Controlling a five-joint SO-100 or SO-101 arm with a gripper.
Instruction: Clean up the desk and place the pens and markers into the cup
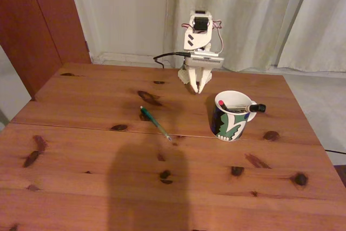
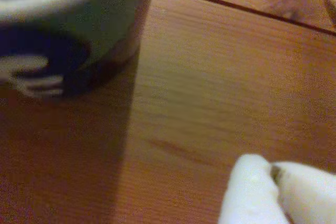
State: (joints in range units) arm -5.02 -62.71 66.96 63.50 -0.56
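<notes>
Lying on bench [image 1: 81,150]: green pen [image 1: 155,123], left of cup [image 1: 230,125]; white marker [image 1: 246,107] and black pen [image 1: 226,106] inside cup; claw [image 1: 198,87] closed, empty, behind cup.

No readable text, label, brand or number on the cup [image 1: 231,118] or elsewhere.

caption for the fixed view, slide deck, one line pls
SO-100 arm's gripper, fingers together, hovers above the desk's far edge; marker and red-tipped pen in the cup, green pen still out.
</notes>
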